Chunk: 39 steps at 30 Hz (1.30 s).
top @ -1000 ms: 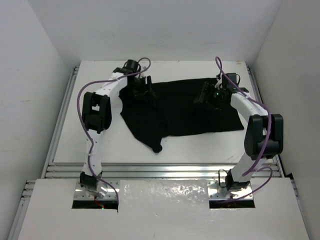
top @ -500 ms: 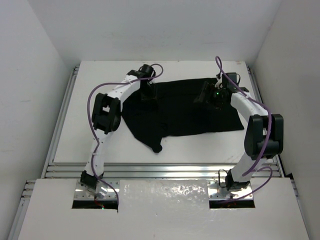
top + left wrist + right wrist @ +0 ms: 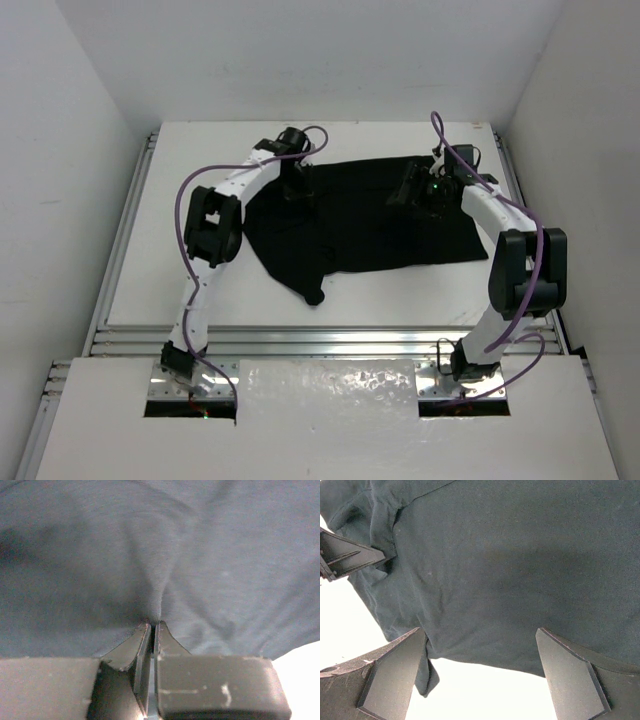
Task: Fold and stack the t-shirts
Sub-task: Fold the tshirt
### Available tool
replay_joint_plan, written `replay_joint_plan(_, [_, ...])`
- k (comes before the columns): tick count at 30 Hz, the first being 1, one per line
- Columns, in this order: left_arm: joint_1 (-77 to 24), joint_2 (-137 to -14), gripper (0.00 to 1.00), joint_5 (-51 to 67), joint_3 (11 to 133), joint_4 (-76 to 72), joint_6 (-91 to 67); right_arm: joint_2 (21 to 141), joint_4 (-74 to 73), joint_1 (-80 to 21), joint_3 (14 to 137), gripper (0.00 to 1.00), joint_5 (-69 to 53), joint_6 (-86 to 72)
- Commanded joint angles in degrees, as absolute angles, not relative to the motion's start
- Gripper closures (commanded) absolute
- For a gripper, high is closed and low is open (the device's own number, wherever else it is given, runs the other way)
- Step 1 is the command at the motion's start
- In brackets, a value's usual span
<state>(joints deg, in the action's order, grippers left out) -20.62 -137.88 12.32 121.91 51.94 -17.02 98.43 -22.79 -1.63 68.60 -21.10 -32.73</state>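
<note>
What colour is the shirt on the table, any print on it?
A plain black soft-fabric t-shirt, no print visible; clearest in the top external view.

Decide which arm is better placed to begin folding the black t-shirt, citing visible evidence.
Left. The left gripper is shut on a pinch of the t-shirt; the right gripper hangs open over it, gripping nothing.
</note>
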Motion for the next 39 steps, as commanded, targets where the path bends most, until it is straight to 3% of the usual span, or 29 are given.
replay_joint_plan(1, [-19.1,-134.5,1.0,22.0,121.3,47.6,-17.7,97.7,-21.7,-1.8,69.9,0.06,-21.4,-31.9])
replay_joint_plan(6, [-14.8,-133.2,1.0,36.5,116.8,44.0,-21.0,97.7,-21.7,-1.9,70.0,0.06,-21.3,-32.0])
replay_joint_plan(18, [-10.1,-133.7,1.0,40.7,113.4,43.7,-21.3,98.8,-21.3,-1.8,70.0,0.06,-22.2,-32.2])
replay_joint_plan(20, [-10.1,-134.6,0.91,41.5,113.8,44.6,-21.0,99.0,-21.3,-1.8,70.2,0.06,-22.4,-32.3])
replay_joint_plan(24, [-11.1,-136.8,0.83,40.8,113.6,45.9,-20.0,99.1,-21.3,-1.8,70.5,0.06,-22.7,-32.2])
replay_joint_plan(25, [-11.3,-137.2,0.71,39.9,114.4,47.1,-19.7,99.2,-21.0,-1.8,70.4,0.05,-23.5,-32.1])
replay_joint_plan(28, [-11.8,-136.7,0.53,33.2,116.0,48.6,-19.6,99.6,-20.5,-2.2,70.4,0.05,-24.8,-32.0])
replay_joint_plan(31, [-13.4,-132.6,0.41,16.3,118.7,49.0,-18.8,99.9,-20.6,-2.4,70.7,0.05,-24.9,-32.1])
replay_joint_plan(36, [-22.8,-128.5,0.4,-4.9,123.7,48.4,-13.8,100.2,-20.3,-2.4,70.7,0.06,-25.4,-32.3])
replay_joint_plan(39, [-27.1,-130.1,0.51,-13.9,125.2,50.1,-12.8,100.0,-20.6,-2.5,70.8,0.06,-25.1,-32.0])
